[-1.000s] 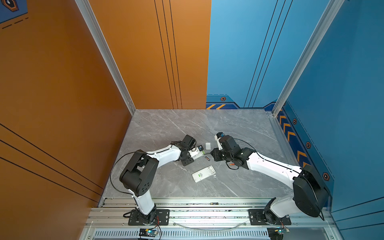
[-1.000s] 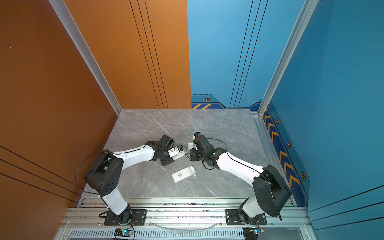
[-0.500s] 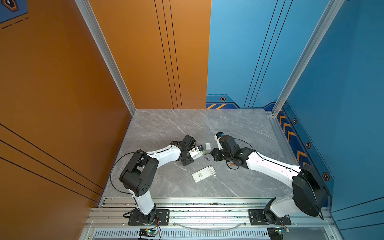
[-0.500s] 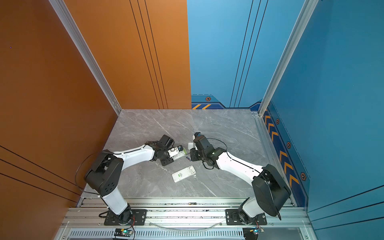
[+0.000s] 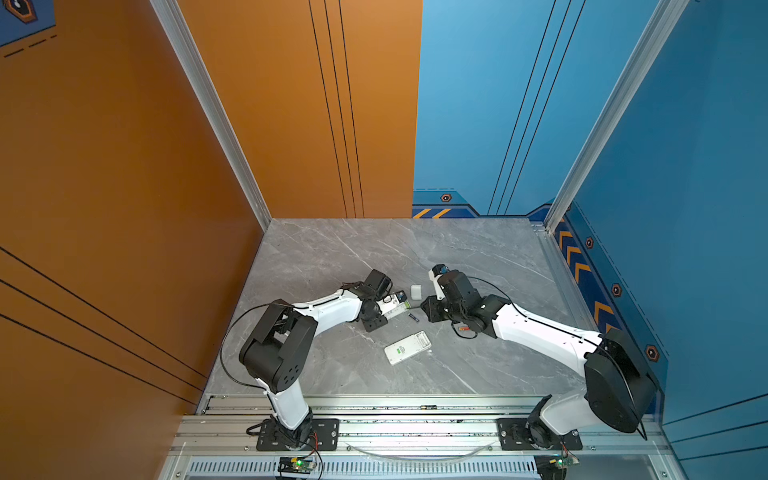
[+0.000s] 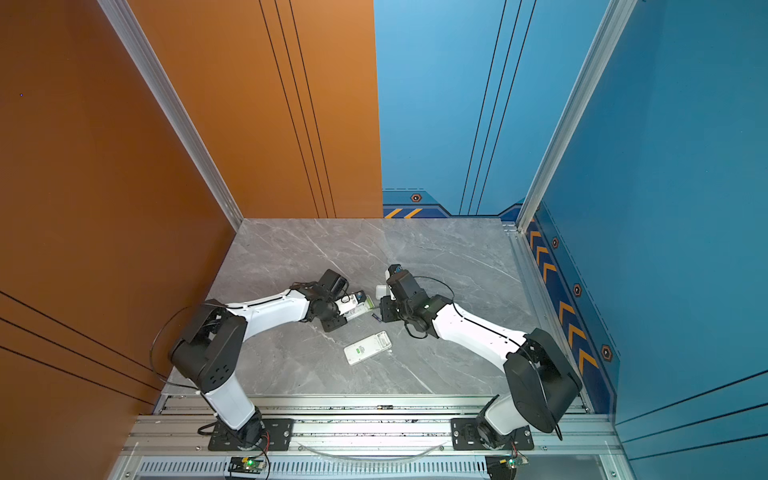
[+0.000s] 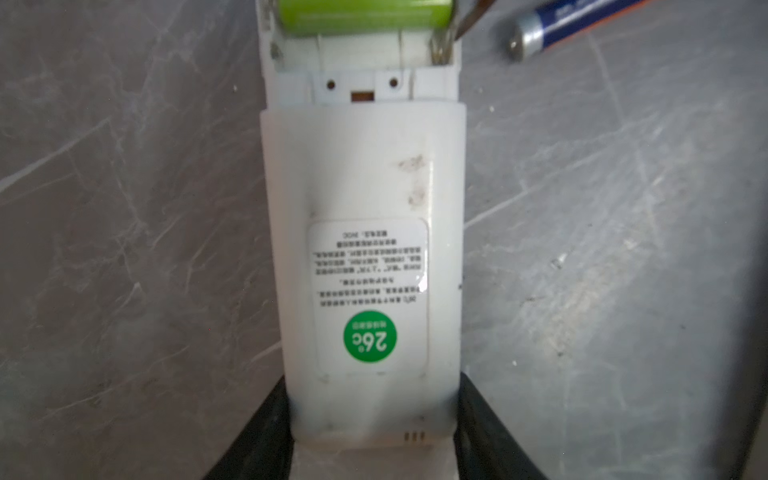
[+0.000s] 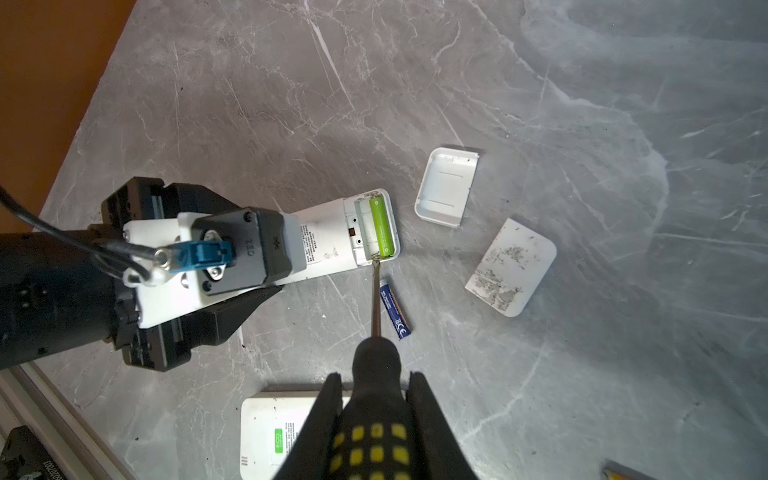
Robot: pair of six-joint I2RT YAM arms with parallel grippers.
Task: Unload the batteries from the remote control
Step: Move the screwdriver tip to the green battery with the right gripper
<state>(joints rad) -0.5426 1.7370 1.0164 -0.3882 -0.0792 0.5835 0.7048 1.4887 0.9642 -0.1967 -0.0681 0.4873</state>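
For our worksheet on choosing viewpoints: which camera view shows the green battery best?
Right wrist view: the green battery lies whole in the open remote. The left wrist view crops it at the frame edge; both top views show only a speck.

Robot lab cell: orange-blue panel walls (image 5: pixel 291 104), aluminium base rail (image 5: pixel 415 432).

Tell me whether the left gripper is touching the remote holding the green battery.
Touching. The left wrist view shows the left gripper with a finger pressed against each side of the remote.
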